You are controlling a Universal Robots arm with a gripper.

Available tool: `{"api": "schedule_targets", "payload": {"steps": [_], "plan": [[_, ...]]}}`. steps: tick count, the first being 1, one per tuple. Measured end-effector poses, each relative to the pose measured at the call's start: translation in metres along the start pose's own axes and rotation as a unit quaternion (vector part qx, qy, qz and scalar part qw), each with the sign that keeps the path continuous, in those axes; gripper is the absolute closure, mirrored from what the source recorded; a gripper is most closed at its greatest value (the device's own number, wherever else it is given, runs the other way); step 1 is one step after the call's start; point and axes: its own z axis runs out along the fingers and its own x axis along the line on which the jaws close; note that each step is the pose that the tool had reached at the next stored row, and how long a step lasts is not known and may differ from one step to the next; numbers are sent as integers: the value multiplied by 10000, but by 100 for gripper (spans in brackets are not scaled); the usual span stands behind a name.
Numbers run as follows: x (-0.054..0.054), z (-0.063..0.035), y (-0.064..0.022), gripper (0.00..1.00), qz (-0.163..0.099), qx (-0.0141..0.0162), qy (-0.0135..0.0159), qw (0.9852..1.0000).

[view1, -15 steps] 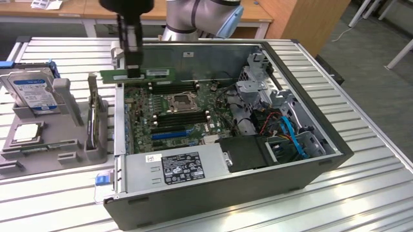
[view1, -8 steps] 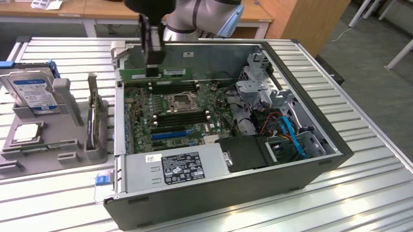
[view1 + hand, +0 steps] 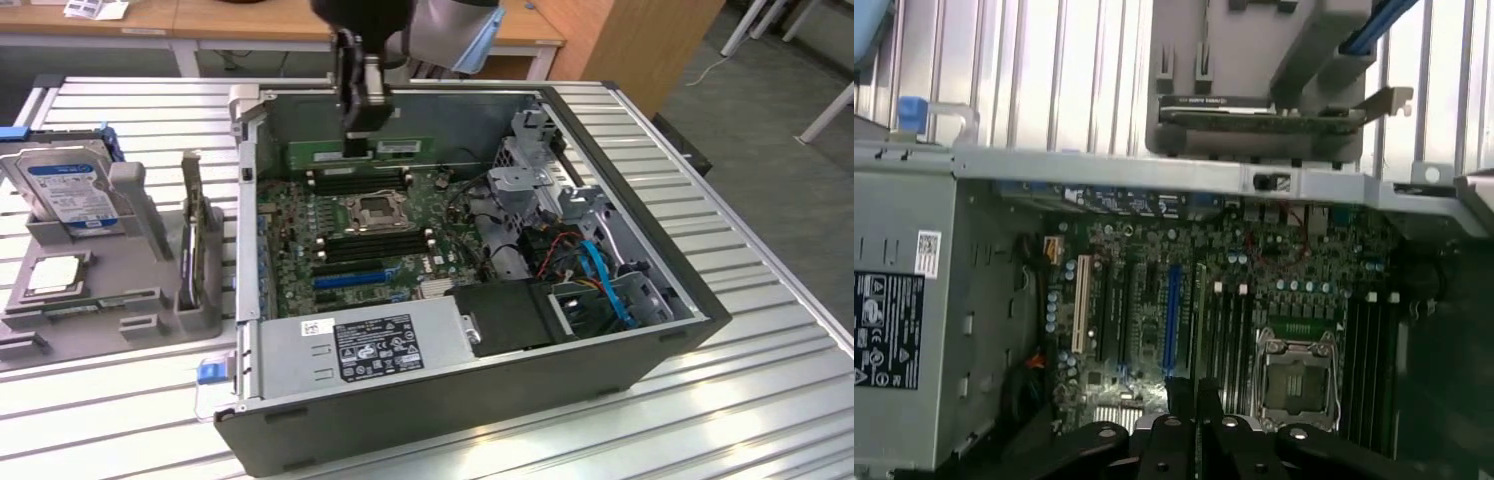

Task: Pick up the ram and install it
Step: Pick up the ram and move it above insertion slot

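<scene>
Green ram (image 3: 403, 150) hangs clamped in the pincer (image 3: 358, 138) over the motherboard (image 3: 287, 220).

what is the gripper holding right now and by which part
The ram, pinched in the jaws of the gripper around the middle of its length, at its upper edge.
</scene>
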Motion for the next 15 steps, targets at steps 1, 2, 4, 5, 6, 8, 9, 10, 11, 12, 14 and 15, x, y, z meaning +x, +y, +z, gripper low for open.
{"api": "schedule_targets", "payload": {"steps": [1,2,4,5,6,8,9,10,11,12,14,15], "plan": [[-12,-1,-30,87,-1,0,-1,10000],[-44,-2,-38,87,0,-1,2,10000],[-122,-4,-51,87,0,-1,3,10000],[-165,-4,-58,87,0,0,3,10000],[-209,-5,-67,87,0,-1,3,10000],[-282,-7,-93,87,0,-1,3,10000],[-310,-7,-112,87,0,0,3,10000],[-326,-8,-136,87,0,0,2,10000],[-331,-10,-167,87,1,0,3,10000],[-334,-10,-200,87,0,0,3,10000],[-340,-13,-269,87,0,-1,3,10000],[-343,-13,-302,87,0,0,3,10000]]}}
